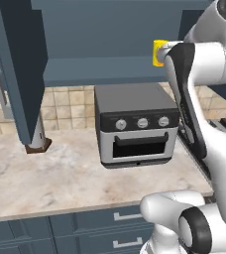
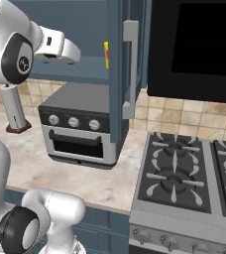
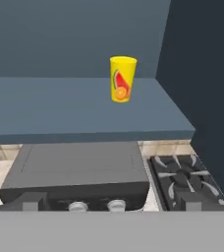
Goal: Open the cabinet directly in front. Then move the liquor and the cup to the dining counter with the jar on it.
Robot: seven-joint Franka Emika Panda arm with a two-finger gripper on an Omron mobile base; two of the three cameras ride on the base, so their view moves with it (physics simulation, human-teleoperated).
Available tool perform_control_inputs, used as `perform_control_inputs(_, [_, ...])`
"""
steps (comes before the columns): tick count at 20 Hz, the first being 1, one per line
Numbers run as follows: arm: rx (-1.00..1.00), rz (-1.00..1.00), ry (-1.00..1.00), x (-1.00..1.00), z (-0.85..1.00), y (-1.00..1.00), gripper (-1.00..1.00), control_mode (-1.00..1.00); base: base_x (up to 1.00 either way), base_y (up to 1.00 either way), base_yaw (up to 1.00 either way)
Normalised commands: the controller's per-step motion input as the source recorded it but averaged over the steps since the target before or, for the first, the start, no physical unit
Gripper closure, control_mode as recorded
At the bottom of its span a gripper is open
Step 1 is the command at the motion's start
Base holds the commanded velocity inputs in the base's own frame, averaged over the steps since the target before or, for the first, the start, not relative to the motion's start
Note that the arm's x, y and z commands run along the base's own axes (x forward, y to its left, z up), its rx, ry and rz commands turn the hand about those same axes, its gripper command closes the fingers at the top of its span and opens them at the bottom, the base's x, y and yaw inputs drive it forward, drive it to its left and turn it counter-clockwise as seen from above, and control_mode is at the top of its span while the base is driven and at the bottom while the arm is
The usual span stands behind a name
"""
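A yellow cup (image 3: 123,78) is seen standing upright on the blue-grey shelf (image 3: 79,110) of the open cabinet (image 1: 110,34), towards its right end, apart from the side wall. Below the shelf, a grey toaster oven (image 1: 136,124) is carried on the beige marbled table (image 1: 50,173), with a white paper towel roll on a brown base (image 1: 37,139) set well to its left.
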Motion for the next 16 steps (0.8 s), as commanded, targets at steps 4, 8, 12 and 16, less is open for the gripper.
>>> perform_control_inputs(4, [-0.01,0.10,-0.18,0.13,-0.13,-0.62,-1.00,-1.00,0.00,0.00,0.00])
perform_control_inputs(8, [0.00,0.03,-0.18,0.23,-0.07,-0.46,-1.00,-1.00,0.00,0.00,0.00])
perform_control_inputs(12, [0.00,0.00,-0.03,0.54,0.00,-0.11,-1.00,-1.00,0.00,0.00,0.00])
perform_control_inputs(16, [0.00,0.00,0.00,0.65,0.00,0.00,-1.00,-1.00,0.00,0.00,0.00])
